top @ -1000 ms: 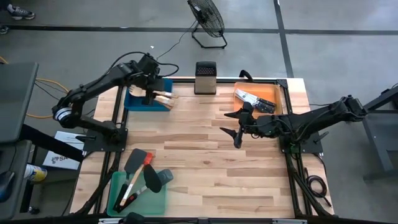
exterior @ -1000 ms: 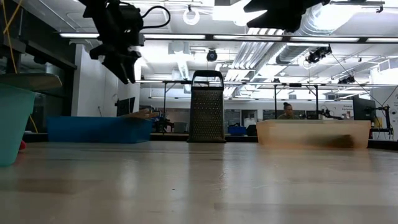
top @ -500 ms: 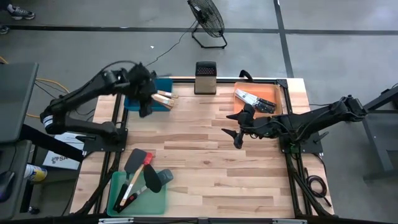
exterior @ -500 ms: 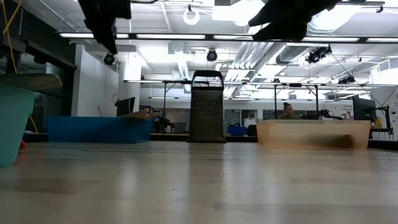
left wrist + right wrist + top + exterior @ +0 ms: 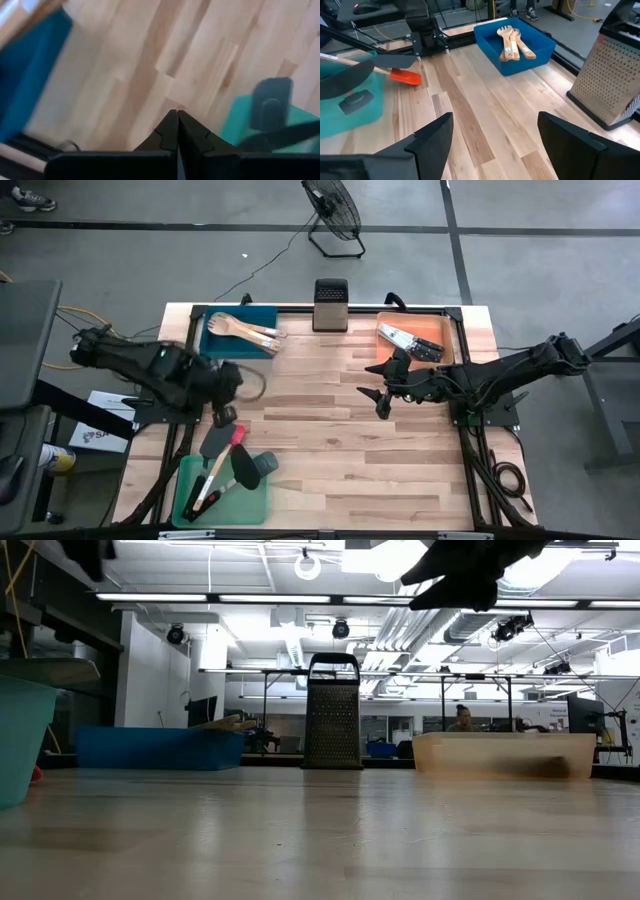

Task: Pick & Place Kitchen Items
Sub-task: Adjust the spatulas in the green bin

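Two pincers, both mine, listed left to right. Left pincer point(image 5: 222, 416): fingers pressed together, holding nothing, over the wood table point(image 5: 330, 420) just above the green tray point(image 5: 255, 500) at the near left corner. Green tray: holds spatulas, among them a black spatula point(image 5: 216, 439) and a red spatula point(image 5: 228, 452), long axes running diagonally with blades toward the table's middle; a grey spatula point(image 5: 254, 467) lies beside them, handle direction unclear. Blue tray point(image 5: 240, 346), far left corner: wooden spoons and forks point(image 5: 247, 330), lying lengthwise across it, heads toward the table's left edge. Grater point(image 5: 329, 305): upright at the far edge, centre. Right pincer point(image 5: 378, 380): fingers wide apart, empty, held above the table near the orange tray point(image 5: 436, 327). Orange tray, far right: knives point(image 5: 410, 340), lying diagonally, black handles toward the right.
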### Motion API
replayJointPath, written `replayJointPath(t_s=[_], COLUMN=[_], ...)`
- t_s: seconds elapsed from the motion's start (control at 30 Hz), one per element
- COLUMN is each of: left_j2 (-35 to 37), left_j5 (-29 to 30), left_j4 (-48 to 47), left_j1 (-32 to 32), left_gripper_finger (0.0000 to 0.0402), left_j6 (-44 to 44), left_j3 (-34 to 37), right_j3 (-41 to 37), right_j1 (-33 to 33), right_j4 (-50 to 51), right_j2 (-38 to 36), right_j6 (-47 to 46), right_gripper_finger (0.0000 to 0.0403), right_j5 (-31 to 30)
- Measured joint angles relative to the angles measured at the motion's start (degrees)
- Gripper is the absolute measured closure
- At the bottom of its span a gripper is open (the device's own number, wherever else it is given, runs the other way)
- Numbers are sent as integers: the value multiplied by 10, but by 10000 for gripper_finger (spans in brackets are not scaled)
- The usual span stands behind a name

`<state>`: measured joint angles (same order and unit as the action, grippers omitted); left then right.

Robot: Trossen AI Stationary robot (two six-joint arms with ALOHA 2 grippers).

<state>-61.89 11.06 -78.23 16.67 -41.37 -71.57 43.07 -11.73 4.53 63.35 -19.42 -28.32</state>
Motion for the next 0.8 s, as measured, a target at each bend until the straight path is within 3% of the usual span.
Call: replayJointPath(t_s=[0.13,0.27,0.6,0.8], left_j2=[-11,-36,-141,-179], left_j5=[13,18,-60,-54], left_j4=[-5,-4,15,77], left_j1=[105,188,341,387], left_gripper_finger=[401,401,401,401], left_j6=[-136,-215,-254,-265], left_j3=[0,0,0,0], right_j3=[0,0,0,0], right_j1=[0,0,0,0], right_j4=[9,21,31,31], right_j2=[0,0,0,0], right_j6=[-14,-28,-33,-33], right_gripper_finger=[120,120,120,120], right_j5=[0,2,33,34])
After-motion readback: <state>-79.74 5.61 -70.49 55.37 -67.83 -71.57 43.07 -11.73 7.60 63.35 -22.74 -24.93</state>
